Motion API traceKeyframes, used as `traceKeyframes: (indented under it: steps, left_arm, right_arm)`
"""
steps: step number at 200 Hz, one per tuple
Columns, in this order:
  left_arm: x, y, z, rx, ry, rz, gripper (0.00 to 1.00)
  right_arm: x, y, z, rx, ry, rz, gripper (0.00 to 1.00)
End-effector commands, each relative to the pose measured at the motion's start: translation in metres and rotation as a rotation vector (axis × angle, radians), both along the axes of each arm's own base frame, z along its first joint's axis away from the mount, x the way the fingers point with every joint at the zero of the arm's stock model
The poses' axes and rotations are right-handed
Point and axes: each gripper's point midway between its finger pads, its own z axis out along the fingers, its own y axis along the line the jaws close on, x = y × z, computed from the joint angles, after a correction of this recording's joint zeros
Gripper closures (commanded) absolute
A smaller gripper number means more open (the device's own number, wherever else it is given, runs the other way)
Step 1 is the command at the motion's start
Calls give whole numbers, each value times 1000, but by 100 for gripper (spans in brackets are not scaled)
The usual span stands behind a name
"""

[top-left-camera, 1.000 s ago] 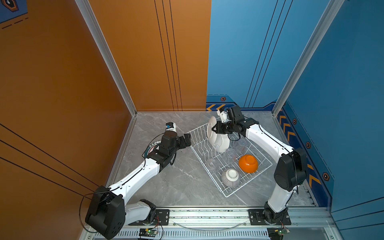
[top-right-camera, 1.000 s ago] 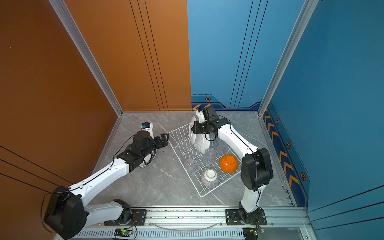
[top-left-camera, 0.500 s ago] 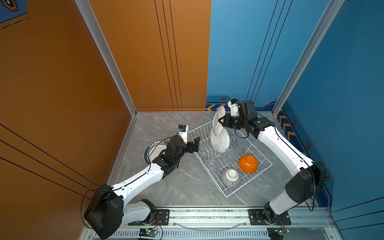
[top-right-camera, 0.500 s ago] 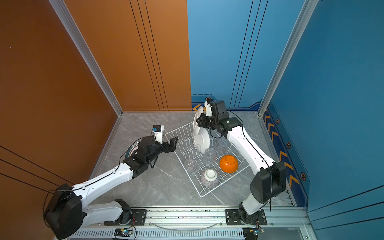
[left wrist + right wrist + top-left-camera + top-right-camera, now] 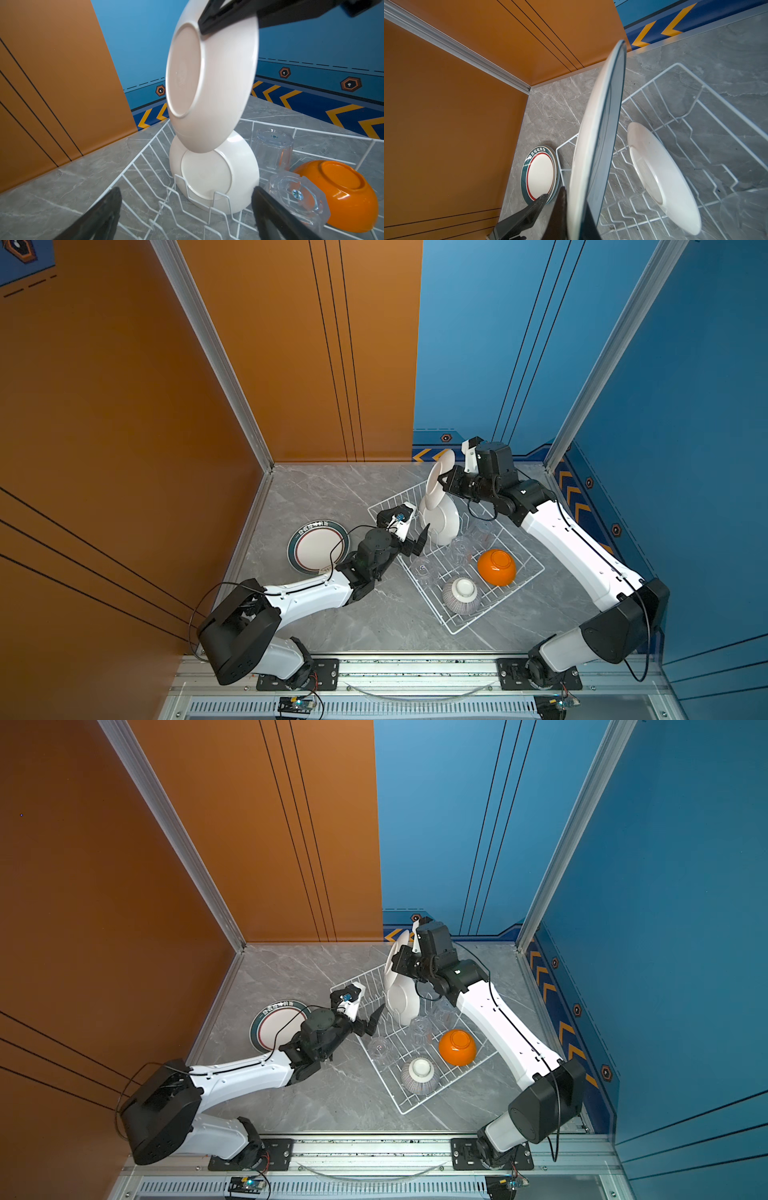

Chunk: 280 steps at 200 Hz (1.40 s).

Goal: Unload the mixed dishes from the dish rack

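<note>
Right wrist alone shows the plate (image 5: 593, 145) has a dark-rimmed front; my right gripper (image 5: 443, 482) clamps it above the rack (image 5: 494, 624), left gripper (image 5: 415, 542) open. Marble top (image 5: 332, 489), orange/blue walls (image 5: 291, 364).

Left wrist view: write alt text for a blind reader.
A round white-backed plate, clamped at its rim by the right gripper, hangs on edge above a second white plate standing in the white wire dish rack. Two inverted clear glass tumblers and an upside-down orange bowl sit beside it; the open left gripper frames the foreground.
</note>
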Motion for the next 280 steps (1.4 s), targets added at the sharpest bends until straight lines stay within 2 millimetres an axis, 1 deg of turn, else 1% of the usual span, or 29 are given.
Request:
traceKeyframes:
  steps: [1, 35, 59, 65, 80, 82, 83, 84, 88, 97, 102, 117, 159, 172, 187, 201, 236, 280]
  left_arm:
    - [5, 0, 32, -21, -147, 50, 2]
    - [7, -18, 34, 21, -184, 22, 2]
    - [10, -22, 37, 29, -213, 31, 2]
    - [11, -22, 36, 29, -217, 34, 0]
    - [13, -23, 38, 29, -230, 37, 12]
    - [13, -24, 38, 28, -231, 37, 19]
    - [13, -24, 38, 28, -232, 37, 19]
    - [14, -24, 38, 29, -233, 37, 22]
    - [14, -25, 38, 30, -237, 38, 28]
    - [16, -25, 38, 30, -241, 42, 37]
    - [17, -26, 37, 32, -242, 44, 39]
    - [19, -26, 37, 31, -244, 46, 39]
    - [21, -29, 38, 31, -248, 38, 43]
    - [23, -30, 37, 37, -251, 43, 48]
    - [25, -30, 36, 41, -250, 50, 50]
    - [26, -30, 37, 32, -250, 57, 54]
    - [32, -27, 36, 24, -243, 71, 55]
    - [37, -20, 39, 8, -240, 85, 59]
  right_arm:
    - [-2, -6, 24, 57, -55, -73, 100]
    - [-10, 6, 22, 111, -30, -47, 100]
    - [-15, 6, 15, 122, -2, -44, 100]
    - [-16, 5, 14, 123, 0, -48, 100]
    - [-17, 2, 13, 124, 3, -60, 100]
    - [-17, 1, 13, 123, 3, -62, 100]
    - [-17, 1, 12, 123, 3, -63, 100]
    - [-17, 1, 12, 123, 4, -63, 100]
    - [-18, 0, 13, 125, 3, -65, 100]
    - [-18, 0, 13, 128, 4, -67, 100]
    - [-18, -1, 13, 132, 8, -67, 100]
    - [-19, -1, 14, 146, 13, -66, 100]
    - [-16, 1, 10, 200, 43, -74, 100]
    - [-16, 5, 10, 223, 52, -62, 100]
    - [-16, 9, 10, 244, 62, -49, 100]
    - [-16, 11, 9, 251, 69, -40, 100]
    - [-19, 17, 12, 264, 70, -16, 100]
    - [-24, 21, 9, 264, 81, -2, 100]
